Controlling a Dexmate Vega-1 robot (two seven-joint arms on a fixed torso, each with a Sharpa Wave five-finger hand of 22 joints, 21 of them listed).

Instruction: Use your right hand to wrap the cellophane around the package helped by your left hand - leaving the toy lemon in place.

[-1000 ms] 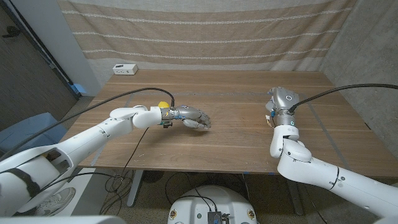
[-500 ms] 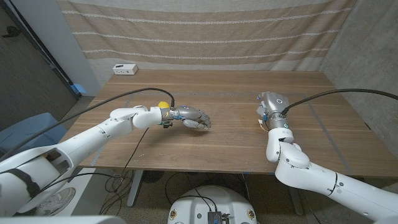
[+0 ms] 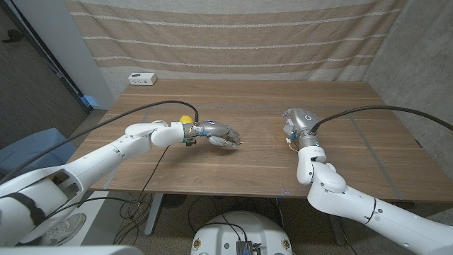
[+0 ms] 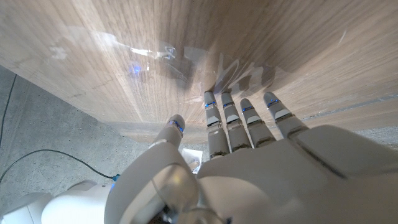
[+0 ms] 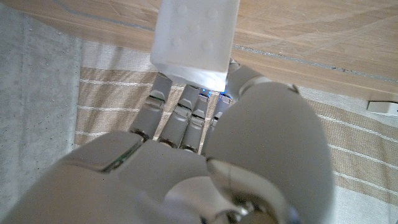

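**A:** ok, counting near to far: two white robot arms, each with one metal-fingered hand. The left hand (image 3: 221,135) sits mid-table with its fingers stretched out, tips down on a clear crinkly cellophane sheet (image 4: 186,59) — one sheet, spread on the wood.

**B:** Is it gripping the sheet?

**A:** Looks like pressing with the fingertips (image 4: 214,102), not closed around it. The right hand (image 3: 294,126) has its fingers wrapped on one pale white rectangular package (image 5: 196,40), held just above the table right of centre.

**B:** Which way does the package point?

**A:** In the right wrist view its long axis runs along the fingers, sticking out past the tips.

**B:** And the lemon?

**A:** One small yellow toy lemon (image 3: 185,119), just behind the left wrist. Further back, one small white box (image 3: 142,78) sits at the far left edge of the brown wooden table (image 3: 255,159), then a striped beige curtain (image 3: 233,32).
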